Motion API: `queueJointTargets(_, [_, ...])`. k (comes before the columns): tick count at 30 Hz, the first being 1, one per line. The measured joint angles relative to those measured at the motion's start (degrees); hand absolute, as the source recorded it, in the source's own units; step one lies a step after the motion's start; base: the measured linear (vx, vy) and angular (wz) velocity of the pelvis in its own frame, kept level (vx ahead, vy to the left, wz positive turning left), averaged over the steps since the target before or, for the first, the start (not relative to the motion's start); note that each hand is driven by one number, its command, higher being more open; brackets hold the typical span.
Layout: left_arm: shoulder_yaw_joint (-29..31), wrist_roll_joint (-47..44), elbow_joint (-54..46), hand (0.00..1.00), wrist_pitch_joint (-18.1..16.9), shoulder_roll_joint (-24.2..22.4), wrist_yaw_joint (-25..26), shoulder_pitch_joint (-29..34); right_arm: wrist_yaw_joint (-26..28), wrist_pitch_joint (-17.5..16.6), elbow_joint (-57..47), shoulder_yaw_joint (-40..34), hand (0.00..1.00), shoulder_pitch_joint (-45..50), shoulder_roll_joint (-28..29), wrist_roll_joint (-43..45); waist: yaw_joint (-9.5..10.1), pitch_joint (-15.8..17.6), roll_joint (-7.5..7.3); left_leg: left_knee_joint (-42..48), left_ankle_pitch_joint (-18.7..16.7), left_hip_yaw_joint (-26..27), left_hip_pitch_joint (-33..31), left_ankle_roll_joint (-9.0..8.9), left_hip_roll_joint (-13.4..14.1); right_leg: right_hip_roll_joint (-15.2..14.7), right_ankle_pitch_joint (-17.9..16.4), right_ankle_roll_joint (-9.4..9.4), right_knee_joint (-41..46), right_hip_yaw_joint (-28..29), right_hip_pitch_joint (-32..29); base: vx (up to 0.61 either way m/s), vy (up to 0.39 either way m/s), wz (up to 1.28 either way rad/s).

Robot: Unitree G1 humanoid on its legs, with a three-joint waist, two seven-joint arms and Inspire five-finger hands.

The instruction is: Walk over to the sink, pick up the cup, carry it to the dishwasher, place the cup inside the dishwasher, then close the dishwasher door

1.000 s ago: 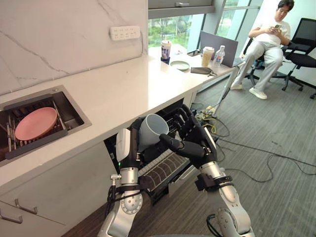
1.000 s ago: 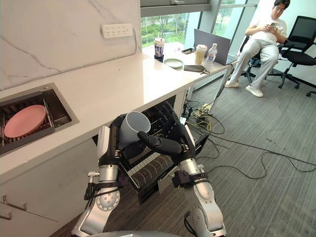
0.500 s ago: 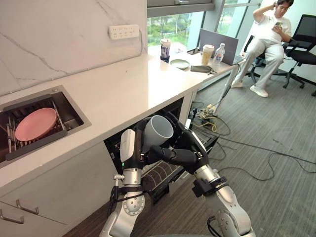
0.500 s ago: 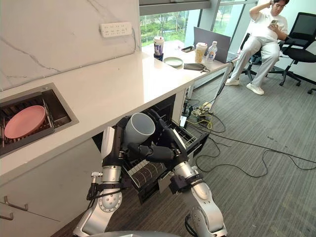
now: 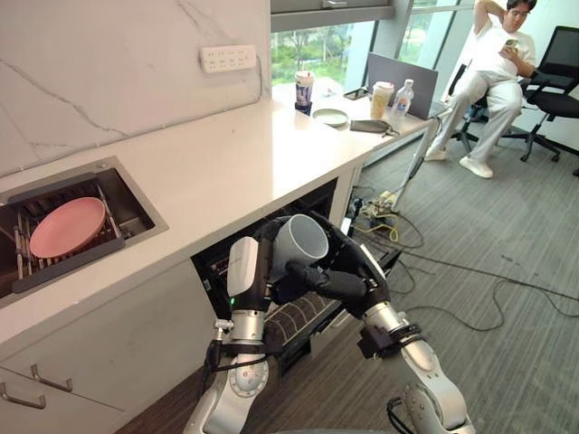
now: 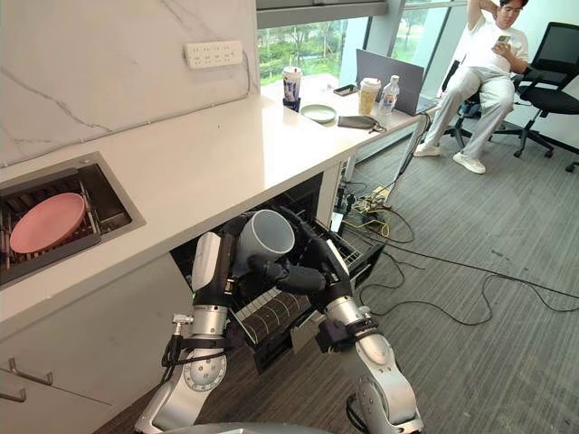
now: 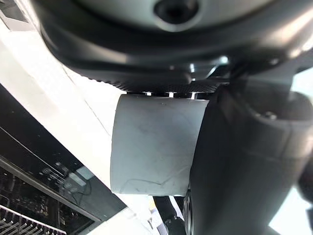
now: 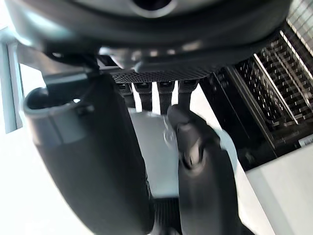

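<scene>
A pale grey cup (image 5: 303, 240) hangs tilted, mouth up, in front of the open dishwasher (image 5: 215, 262) under the counter. My left hand (image 5: 257, 271) is shut on it from the left; in the left wrist view its fingers curl over the cup (image 7: 152, 143) and the thumb lies along its side. My right hand (image 5: 342, 284) comes in from the right, fingers behind the cup and thumb across its front, still almost fully open. The right wrist view shows the cup (image 8: 151, 147) between that hand's fingers and thumb. The dishwasher's pulled-out rack (image 5: 306, 313) lies just below both hands.
The sink (image 5: 127, 210) at left holds a pink plate (image 5: 65, 226). The white counter (image 5: 235, 163) carries cups, a bottle and a small plate at its far end. A person (image 5: 493, 72) sits on an office chair at the back right. Cables (image 5: 470, 289) run across the carpet.
The cup and both hands have shifted a little to the right. My right hand's fingers, spread behind the cup before, are only now starting to close.
</scene>
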Motion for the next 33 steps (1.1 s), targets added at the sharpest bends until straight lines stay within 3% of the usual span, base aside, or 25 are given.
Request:
queueJointTargets(10, [-0.07,-0.01,-0.04,0.00,0.15,0.54,-0.71,0.02,-1.75,-0.44,-0.24,0.27,0.00,0.00,-0.50,-3.08,0.02,-0.01,0.31,0.00,0.04,0.02,0.09,-0.03,0.02,0.02,-0.01,-0.02,0.00,0.05,0.07,0.00,0.000,0.00])
queueJointTargets(11, [-0.07,-0.03,-0.04,1.00,0.18,0.55,-0.68,0.02,-1.86,-0.44,-0.25,0.35,0.00,0.00,-0.50,-3.09,0.02,-0.01,0.31,0.00,0.04,0.01,0.09,-0.03,0.02,0.02,-0.01,-0.02,0.00,0.06,0.07,0.00,0.000,0.00])
queueJointTargets(25, [-0.59,-1.53,-0.07,1.00,0.37,0.43,-0.55,0.06,-5.83,-0.91,-0.46,0.38,0.00,-0.01,1.59,-4.35,0.08,-0.01,0.32,0.02,0.04,-0.17,0.04,-0.03,0.02,0.02,-0.01,-0.02,0.00,0.01,0.15,0.00,0.000,0.00])
queueJointTargets(33, [4.48,-6.21,-0.02,1.00,1.98,-1.29,1.91,1.69,-6.89,-3.51,-0.56,-2.75,0.00,-0.01,4.49,-2.89,0.10,0.27,0.73,0.06,0.05,-0.78,-0.03,-0.01,0.02,0.01,-0.01,-0.02,-0.03,-0.57,0.46,0.00,0.000,0.03])
